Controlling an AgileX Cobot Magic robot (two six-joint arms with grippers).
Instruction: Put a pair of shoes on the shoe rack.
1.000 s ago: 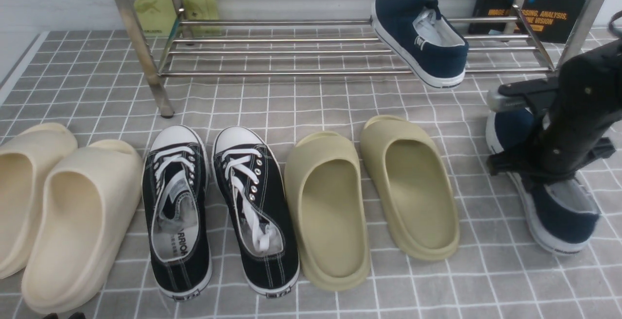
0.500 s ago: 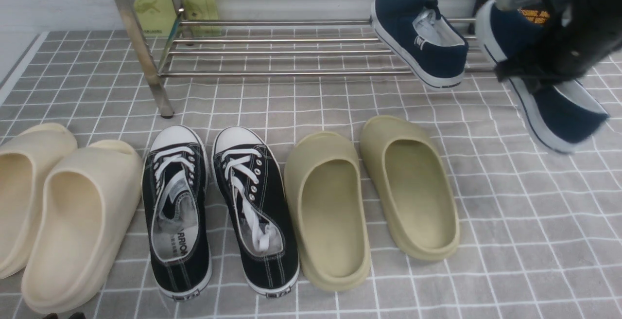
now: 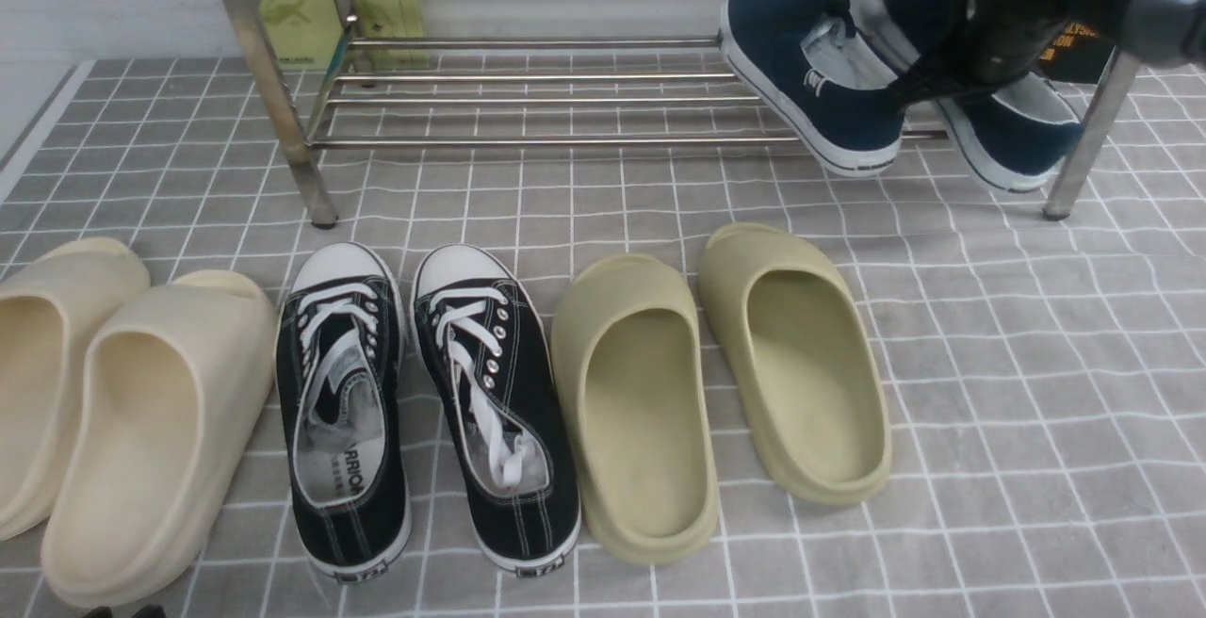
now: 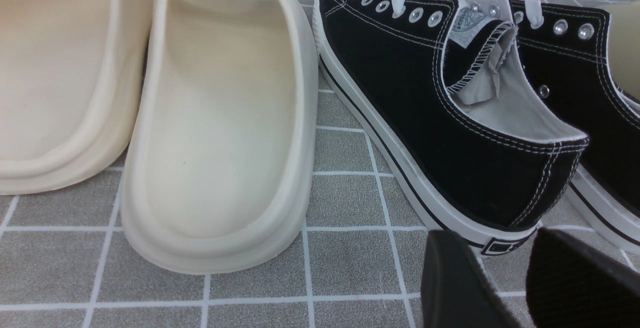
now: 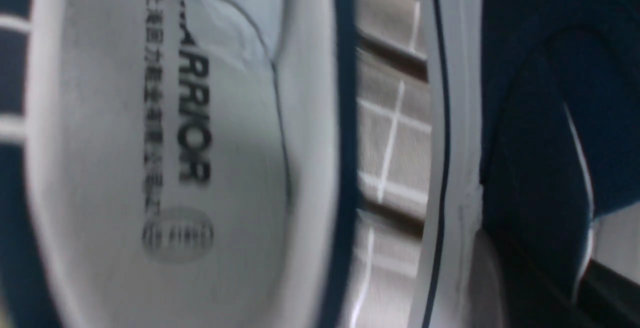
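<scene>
The right jaws are clamped on the second navy shoe (image 3: pixel 1018 133) at the lower shelf of the shoe rack (image 3: pixel 565 140), just beside the first navy shoe (image 3: pixel 829 100), whose heel overhangs the front. Pushed in askew, it could knock that one off. The front and right wrist views show the slim gap between them; only the left wrist view shows the left jaws apart, near a black sneaker (image 4: pixel 450 118).

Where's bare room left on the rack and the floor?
Shoe rack, lower shelf: bare from its left leg to the first navy shoe. Floor: bare cloth right of the olive slides. Crowded: the shelf's right end, where the right gripper holds the second navy shoe.
</scene>
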